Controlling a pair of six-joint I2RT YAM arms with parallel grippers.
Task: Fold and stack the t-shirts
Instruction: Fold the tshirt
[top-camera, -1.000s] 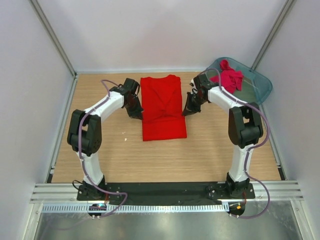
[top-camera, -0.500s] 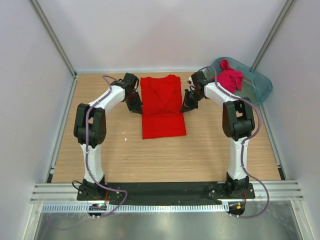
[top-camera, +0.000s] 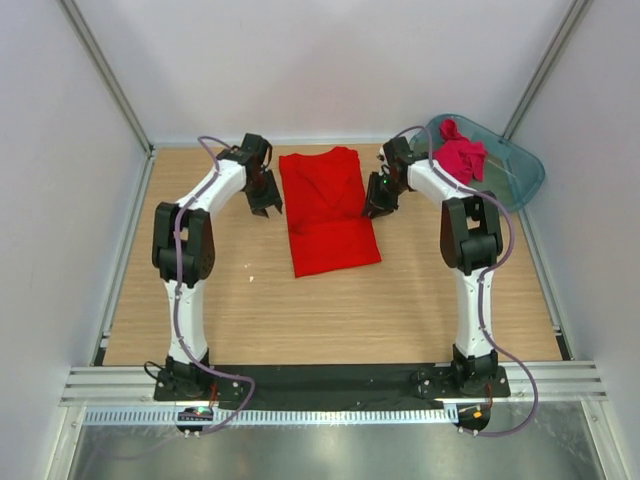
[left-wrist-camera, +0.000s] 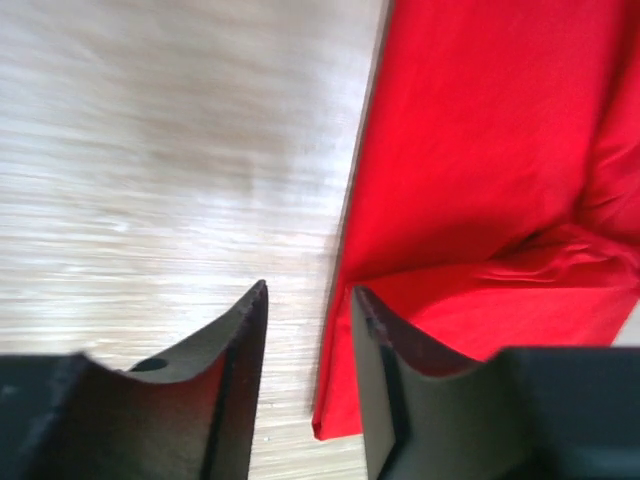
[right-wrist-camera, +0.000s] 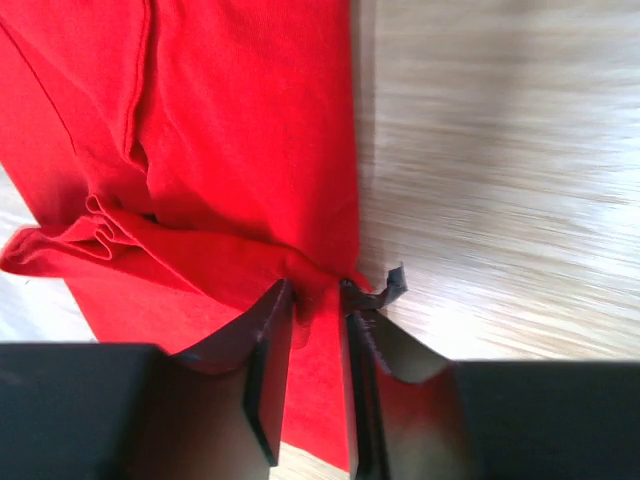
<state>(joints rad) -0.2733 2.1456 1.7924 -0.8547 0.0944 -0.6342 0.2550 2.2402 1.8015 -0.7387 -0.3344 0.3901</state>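
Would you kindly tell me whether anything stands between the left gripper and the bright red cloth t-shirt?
Nothing visible does. The open left gripper sits right at the left edge of the bright red cloth t-shirt, and only the bare wooden table lies beside it.

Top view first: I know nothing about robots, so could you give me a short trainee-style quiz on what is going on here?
1. True or false: the crimson-pink t-shirt lies in the teal tub.
2. Which one pinches the red t-shirt? A left gripper; B right gripper; C neither.
3. How many t-shirts show in the top view?
Key: 1 true; 2 C; 3 two.
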